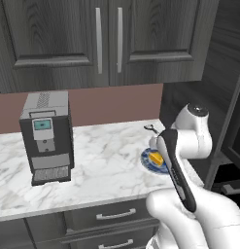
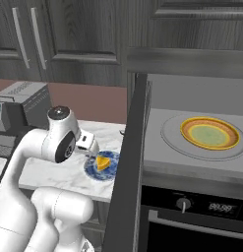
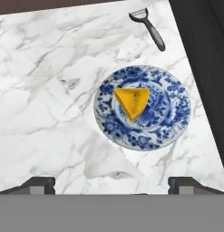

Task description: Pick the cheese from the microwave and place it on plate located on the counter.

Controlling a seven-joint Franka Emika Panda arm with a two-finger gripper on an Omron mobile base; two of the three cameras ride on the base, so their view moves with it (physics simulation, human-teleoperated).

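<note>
The cheese (image 3: pixel 132 102), a small yellow-orange wedge, lies flat in the middle of the blue-and-white plate (image 3: pixel 173 121) on the white marble counter (image 3: pixel 50 90). My gripper (image 3: pixel 114 186) hangs above them, open, its two dark fingertips (image 3: pixel 41 183) wide apart and holding nothing. From the base views the cheese (image 1: pixel 156 158) (image 2: pixel 103 162) sits on the plate (image 1: pixel 148 164) (image 2: pixel 95 173) near the counter's right end, partly behind my arm. The microwave (image 2: pixel 192 93) stands open to the right, with a yellow-orange rimmed plate (image 2: pixel 210 133) on its turntable.
A black peeler (image 3: pixel 149 27) lies on the counter just beyond the plate. A grey coffee machine (image 1: pixel 46 136) stands at the left. The open microwave door (image 2: pixel 130 162) rises right beside the plate. Dark wall cabinets hang above, and a black oven (image 2: pixel 192 216) sits below the microwave.
</note>
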